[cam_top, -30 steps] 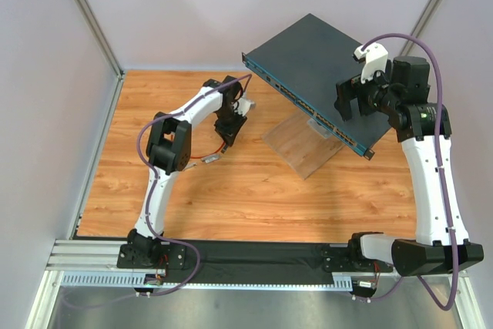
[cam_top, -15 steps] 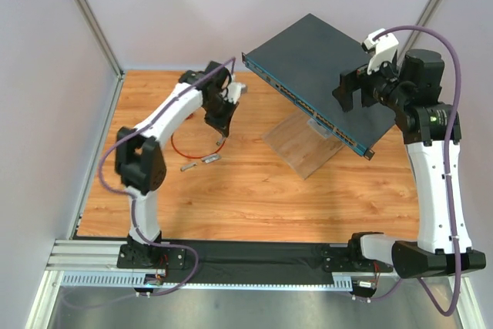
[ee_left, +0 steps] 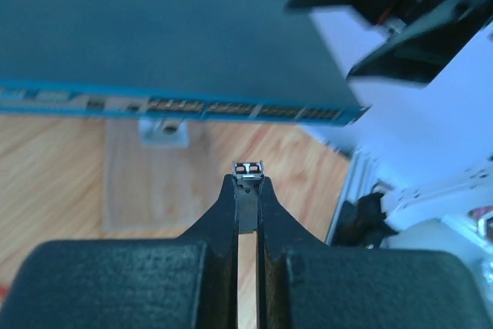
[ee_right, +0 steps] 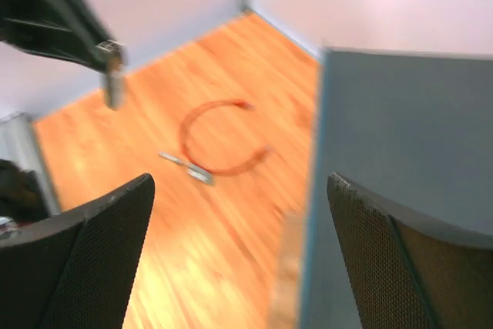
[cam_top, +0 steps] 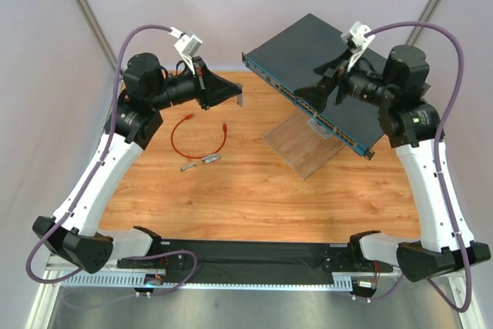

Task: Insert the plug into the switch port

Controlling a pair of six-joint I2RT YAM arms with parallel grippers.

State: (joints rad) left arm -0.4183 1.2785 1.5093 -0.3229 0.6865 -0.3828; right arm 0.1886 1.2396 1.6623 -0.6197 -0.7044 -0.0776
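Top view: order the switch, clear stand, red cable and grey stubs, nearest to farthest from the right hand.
1. Switch, directly at the right hand.
2. Clear stand, under the switch's front edge.
3. Red cable and grey stubs, far left on the table; too close to call.

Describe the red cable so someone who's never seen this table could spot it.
Look at the wooden tabletop, left of the wide dark blue-grey flat box. A thin red cable lies there in an open loop. Unlike the two small grey metal stubs just nearer the arm bases, it is red and curved.
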